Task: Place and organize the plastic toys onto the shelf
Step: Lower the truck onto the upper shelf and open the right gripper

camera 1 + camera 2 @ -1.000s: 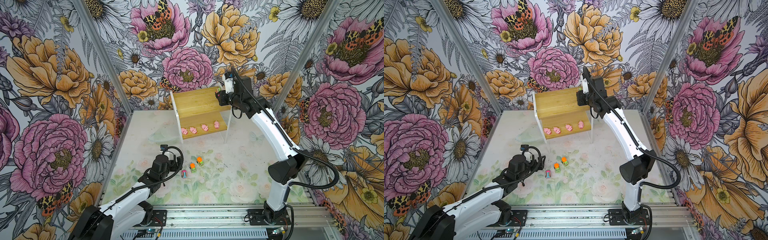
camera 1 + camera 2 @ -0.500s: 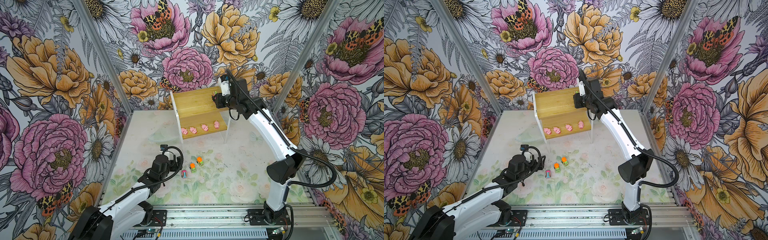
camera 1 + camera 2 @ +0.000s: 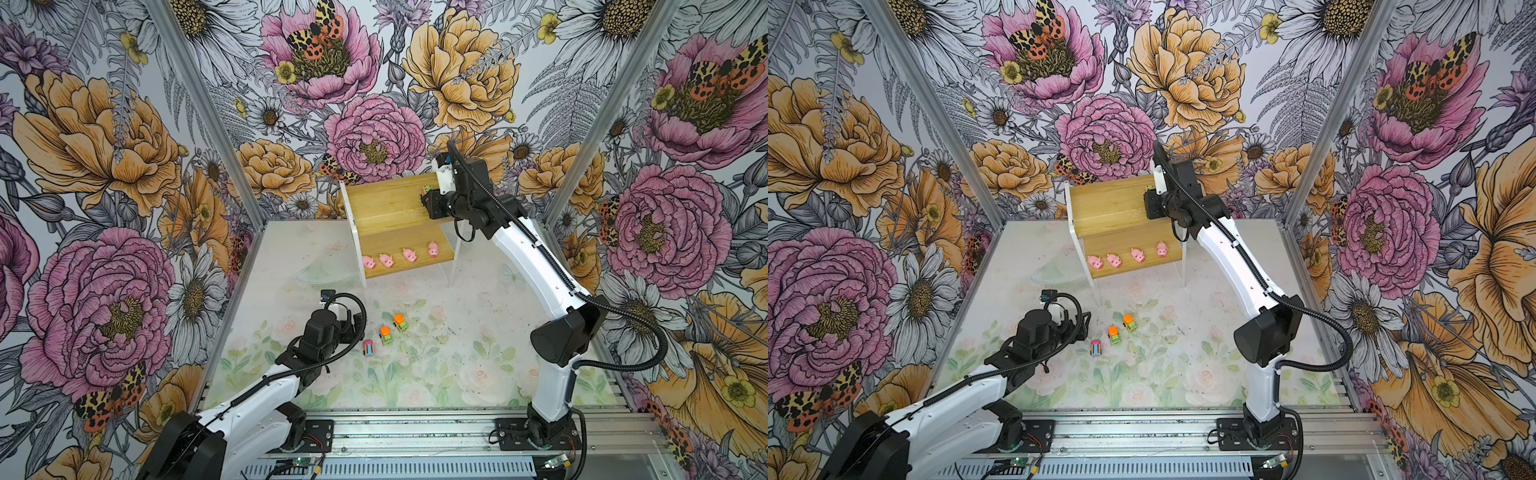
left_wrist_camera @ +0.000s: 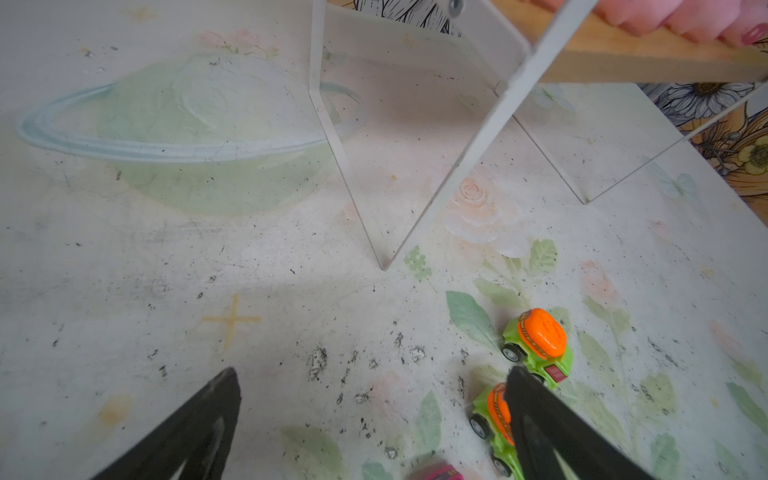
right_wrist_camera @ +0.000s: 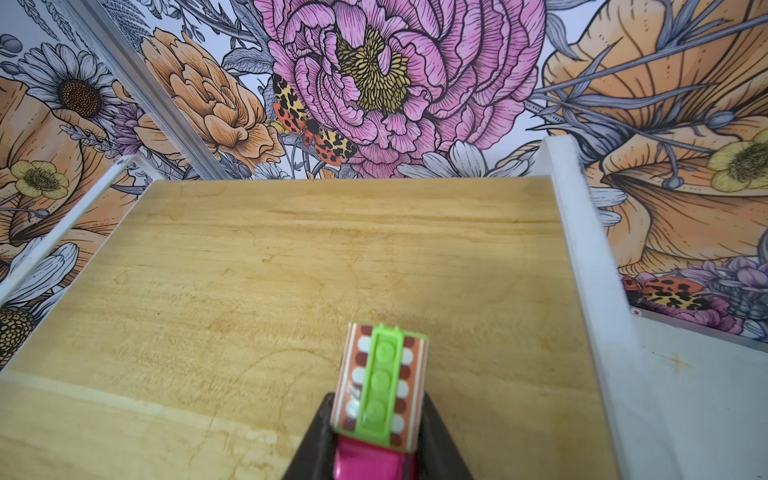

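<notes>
On the left of both top views, the left gripper [image 3: 355, 322] hangs low over the table [image 3: 457, 357]. Its jaws are wide apart and nothing is between them. Just to its right lies the loose striped car [image 3: 368, 347], with its long axis running almost from the near side to the far side. Then come the nearer green truck [image 3: 386, 335] and the farther green truck [image 3: 400, 322], orange tops up, one behind the other on a slanted line going far and right. In the left wrist view one black finger [image 4: 540, 415] covers part of the nearer truck.

Farther back stands the shelf [image 3: 386, 199]. Four pink pigs [image 3: 386, 260] sit in a row along its lower board, not touching, with their snouts toward the front edge.

Over the right end of the upper board, the right gripper [image 3: 426, 195] is closed on the held striped car [image 5: 380, 365]. This car's long axis goes across the board, in line with the fingers. Its green-topped end points to the back wall and its pink end is between the fingers. Whether it touches the board, I cannot tell.
</notes>
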`<state>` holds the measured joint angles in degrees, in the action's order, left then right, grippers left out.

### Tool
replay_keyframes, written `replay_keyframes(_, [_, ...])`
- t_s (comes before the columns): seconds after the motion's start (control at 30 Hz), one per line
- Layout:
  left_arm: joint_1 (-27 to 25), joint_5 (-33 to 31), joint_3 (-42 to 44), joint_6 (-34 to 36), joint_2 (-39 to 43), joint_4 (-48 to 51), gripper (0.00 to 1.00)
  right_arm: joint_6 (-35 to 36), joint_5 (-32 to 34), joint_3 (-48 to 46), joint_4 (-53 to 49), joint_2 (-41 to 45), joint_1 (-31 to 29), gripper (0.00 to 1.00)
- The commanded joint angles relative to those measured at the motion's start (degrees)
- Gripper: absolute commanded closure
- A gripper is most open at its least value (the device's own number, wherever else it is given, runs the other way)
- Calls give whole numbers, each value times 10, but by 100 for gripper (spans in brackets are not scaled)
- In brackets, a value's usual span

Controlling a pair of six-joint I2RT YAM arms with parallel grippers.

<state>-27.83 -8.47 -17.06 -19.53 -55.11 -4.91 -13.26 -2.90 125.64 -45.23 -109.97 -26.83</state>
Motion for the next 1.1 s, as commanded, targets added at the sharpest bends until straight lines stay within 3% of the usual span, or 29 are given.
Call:
replay_keyframes(0.0, [6, 8, -15, 4, 8, 2, 1, -1, -2, 10, -5, -10, -2, 76])
replay_keyframes(0.43, [7, 7, -14, 4, 13, 5, 1, 5, 2, 8, -4, -1, -2, 62])
replay_keyframes(0.67, [7, 8, -14, 4, 13, 4, 1, 10, -2, 10, -5, 22, -4, 48])
replay_keyframes(0.93, [37, 47, -47, 17, 17, 48, 1, 31, 33, -6, -41, 118, -63, 38])
replay_keyframes(1.07, [76, 105, -59, 14, 29, 67, 1, 29, 49, -79, -45, 190, -96, 37])
